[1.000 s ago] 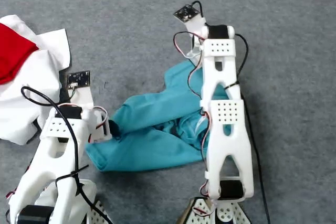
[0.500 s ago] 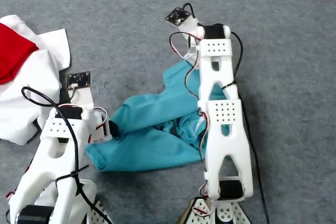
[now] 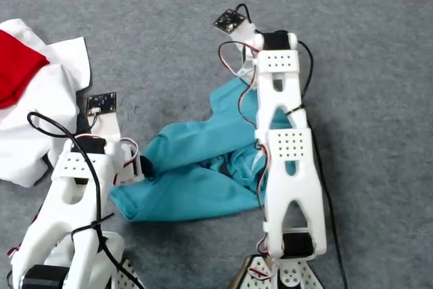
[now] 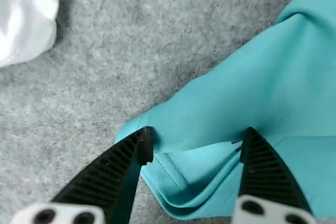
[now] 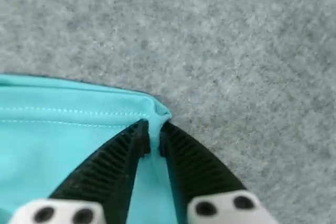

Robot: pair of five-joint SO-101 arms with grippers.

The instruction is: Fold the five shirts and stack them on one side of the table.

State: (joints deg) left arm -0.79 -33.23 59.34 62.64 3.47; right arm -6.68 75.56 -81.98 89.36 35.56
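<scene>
Teal shirt [image 3: 196, 167]: right wrist view, hem corner clenched in right pincer [image 5: 150, 137]; left wrist view, folded edge between released left pincer [image 4: 195, 141].

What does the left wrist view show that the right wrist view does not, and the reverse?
Left wrist view, not the right: a white garment at the picture's edge, and the left pincer open, its tips apart over a folded edge of the teal shirt. Right wrist view, not the left: the right pincer shut on a stitched corner of that shirt. Both: the teal shirt lying on the grey table.
</scene>
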